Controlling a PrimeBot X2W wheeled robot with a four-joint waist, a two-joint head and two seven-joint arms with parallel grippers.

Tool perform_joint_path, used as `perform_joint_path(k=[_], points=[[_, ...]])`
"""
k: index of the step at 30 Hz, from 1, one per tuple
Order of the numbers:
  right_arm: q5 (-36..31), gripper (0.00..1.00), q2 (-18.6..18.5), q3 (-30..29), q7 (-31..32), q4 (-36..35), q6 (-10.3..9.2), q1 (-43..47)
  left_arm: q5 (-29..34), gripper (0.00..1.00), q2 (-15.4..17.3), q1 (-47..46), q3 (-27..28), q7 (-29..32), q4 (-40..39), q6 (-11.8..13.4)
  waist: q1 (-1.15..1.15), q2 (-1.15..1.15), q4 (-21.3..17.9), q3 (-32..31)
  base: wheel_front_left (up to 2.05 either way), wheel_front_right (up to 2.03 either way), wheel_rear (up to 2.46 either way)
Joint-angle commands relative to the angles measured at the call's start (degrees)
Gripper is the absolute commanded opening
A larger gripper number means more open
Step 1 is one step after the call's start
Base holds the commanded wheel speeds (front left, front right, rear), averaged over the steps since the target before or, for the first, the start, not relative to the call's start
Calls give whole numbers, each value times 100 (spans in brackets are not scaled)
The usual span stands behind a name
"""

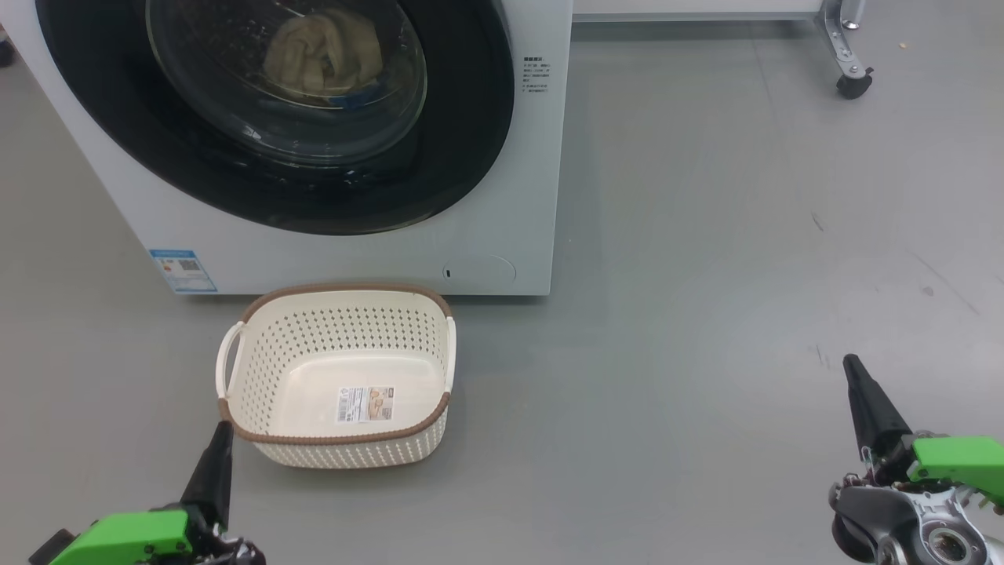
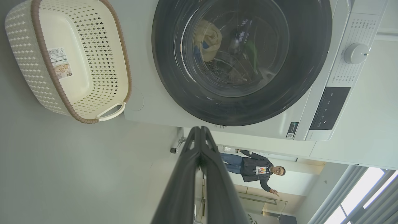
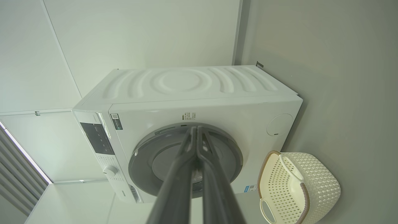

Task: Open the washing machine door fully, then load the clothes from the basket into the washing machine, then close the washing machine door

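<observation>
Head view shows the washing machine door [image 1: 471, 157] shut, the clothes [image 1: 321, 55] behind its glass, the basket [image 1: 259, 353] empty on the floor [image 1: 706, 314] just before the washing machine [image 1: 533, 196], and the left gripper [image 1: 222, 430] and right gripper [image 1: 852, 366] pressed closed on nothing, so I judge the task finished.

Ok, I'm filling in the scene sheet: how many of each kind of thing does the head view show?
Washing machine: 1
Basket, empty: 1
Bundle of clothes inside the machine: 1
Robot hands: 2, left hand and right hand, both shut
Castor leg of a stand: 1
Total: 6
</observation>
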Motion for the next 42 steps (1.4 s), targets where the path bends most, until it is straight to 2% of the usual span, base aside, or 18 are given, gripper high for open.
perform_joint_path(k=[1,42], points=[[40,0,-72,117,33,-182,-15,-311,36,0,58,-283,220,42,-162,-3,0,0,0,0,0,0,0],[40,0,-72,118,33,-182,-15,-311,68,0,32,-287,258,72,-161,-3,0,0,0,0,0,0,0]])
